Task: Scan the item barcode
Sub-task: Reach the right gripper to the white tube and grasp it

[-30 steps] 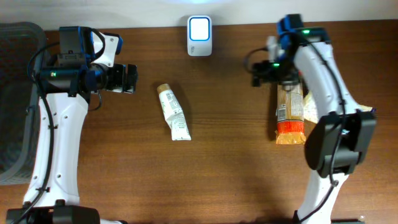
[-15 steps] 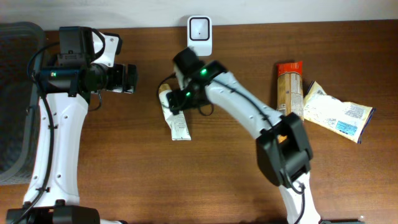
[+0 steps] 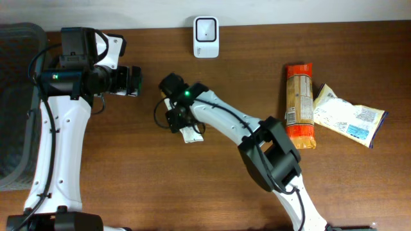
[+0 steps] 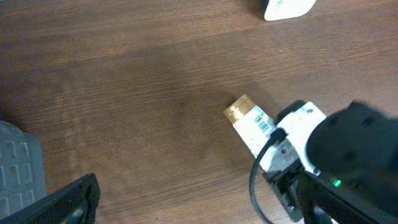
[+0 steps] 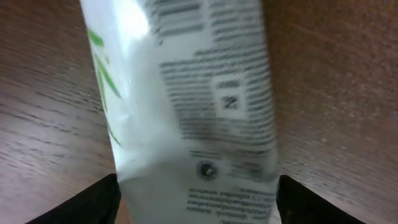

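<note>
on brown table, white printed tube

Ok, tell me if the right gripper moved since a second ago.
Yes: right gripper went left, from right of the scanner to left of it, over the tube.

The table is dark brown wood, its grain showing plainly, with a soft satin sheen. Near its centre the tube is smooth white plastic, glossy where the light catches it, with a tan cap. The scanner at 12 o'clock is smooth white plastic. At 3 o'clock lie an orange packet and a white packet, both of crinkled shiny film. The basket at 9 o'clock is matt grey plastic mesh.
</note>
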{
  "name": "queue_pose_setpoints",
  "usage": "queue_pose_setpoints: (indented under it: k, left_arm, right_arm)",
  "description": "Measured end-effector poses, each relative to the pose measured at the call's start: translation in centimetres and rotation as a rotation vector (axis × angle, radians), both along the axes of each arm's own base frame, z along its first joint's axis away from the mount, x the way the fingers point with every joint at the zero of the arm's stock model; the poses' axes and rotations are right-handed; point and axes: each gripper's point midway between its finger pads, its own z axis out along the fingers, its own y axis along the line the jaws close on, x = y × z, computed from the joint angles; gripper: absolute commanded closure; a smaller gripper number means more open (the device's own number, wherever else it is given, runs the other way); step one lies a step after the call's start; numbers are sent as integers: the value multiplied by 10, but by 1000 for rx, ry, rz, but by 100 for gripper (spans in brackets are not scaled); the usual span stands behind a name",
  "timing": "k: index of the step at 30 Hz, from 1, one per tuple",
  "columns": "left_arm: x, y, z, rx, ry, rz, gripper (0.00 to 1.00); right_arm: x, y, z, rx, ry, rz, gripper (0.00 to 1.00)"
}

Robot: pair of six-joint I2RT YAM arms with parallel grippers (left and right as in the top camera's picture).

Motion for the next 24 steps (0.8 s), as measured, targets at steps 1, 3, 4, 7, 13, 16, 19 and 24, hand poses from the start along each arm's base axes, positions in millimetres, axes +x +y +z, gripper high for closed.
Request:
queue_pose_setpoints:
  k: [1, 3, 4, 7, 13, 16, 19, 24]
  left_arm:
    - [0, 0, 0, 0, 0, 0, 1]
    - [0, 0, 0, 0, 0, 0, 1]
    - [0, 0, 0, 0, 0, 0, 1]
    - [0, 0, 0, 0, 0, 0, 1]
    - [0, 0, 0, 0, 0, 0, 1]
    - [0, 0, 0, 0, 0, 0, 1]
    - [0, 0, 0, 0, 0, 0, 1]
    - [0, 0, 0, 0, 0, 0, 1]
  right_arm:
    - [-1, 2, 0, -17, -19, 13, 20]
    - [-4, 5, 1, -62, -61, 41, 20]
    - [-5, 6, 1, -90, -85, 51, 20]
    - [-6, 7, 3, -149, -143, 72, 21]
    - [-2, -1, -2, -212, -192, 86, 64]
    - [0, -2, -1, -223, -205, 94, 80]
    - [1, -3, 1, -232, -220, 92, 96]
    - [3, -5, 6, -244, -228, 91, 96]
